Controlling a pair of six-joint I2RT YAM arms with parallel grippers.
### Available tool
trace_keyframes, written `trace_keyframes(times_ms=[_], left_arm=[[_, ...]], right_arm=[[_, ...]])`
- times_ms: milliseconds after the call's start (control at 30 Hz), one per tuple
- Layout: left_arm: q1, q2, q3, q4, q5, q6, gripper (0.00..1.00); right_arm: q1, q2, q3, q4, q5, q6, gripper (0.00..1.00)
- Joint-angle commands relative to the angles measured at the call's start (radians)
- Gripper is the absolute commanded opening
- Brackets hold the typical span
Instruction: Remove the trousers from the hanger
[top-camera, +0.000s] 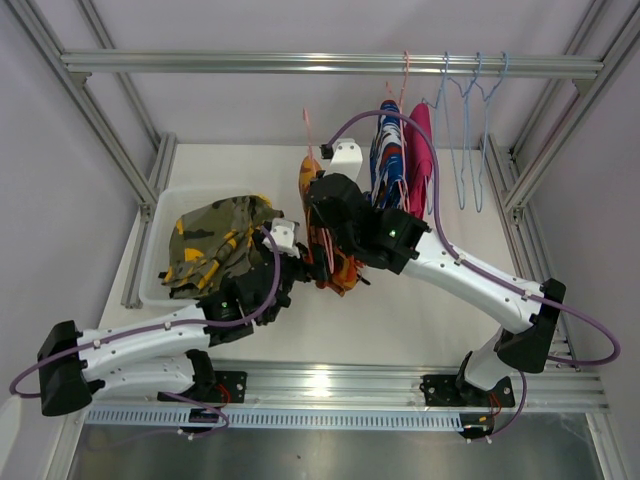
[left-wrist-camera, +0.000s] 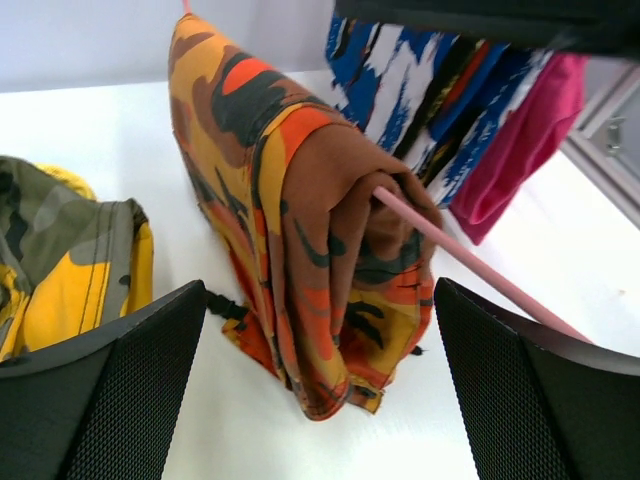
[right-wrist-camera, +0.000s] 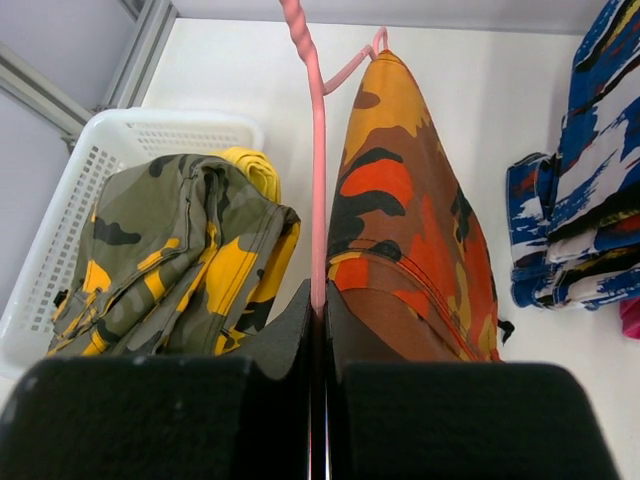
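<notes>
The orange patterned trousers (left-wrist-camera: 300, 250), hung folded over the pink hanger (right-wrist-camera: 318, 180) that was pinched by the right gripper (right-wrist-camera: 320, 310), were framed straight ahead between the widely spread jaws of the left gripper (left-wrist-camera: 318, 300).

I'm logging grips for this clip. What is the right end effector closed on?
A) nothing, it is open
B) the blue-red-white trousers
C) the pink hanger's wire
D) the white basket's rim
C: in the right wrist view the right end effector is shut on the pink hanger, whose wire runs up from between its fingers, with the orange patterned trousers hanging beside it.
</notes>
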Motion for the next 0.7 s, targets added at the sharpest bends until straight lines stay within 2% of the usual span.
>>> trace_keyframes(times_ms=[0, 233, 667], left_arm=[[-0.007, 0.000, 0.027, 0.006, 0.085, -0.017, 0.99], [-0.008, 0.124, 0.046, 0.021, 0.036, -0.008, 0.99], [0.011, 0.229, 0.056, 0.115, -0.049, 0.004, 0.99]], right_arm=[[-0.001, -0.038, 0.019, 0.111, 0.009, 0.036, 0.00], [-0.001, -0.040, 0.019, 0.116, -0.006, 0.042, 0.00], [0.008, -0.052, 0.005, 0.111, -0.028, 0.066, 0.00]])
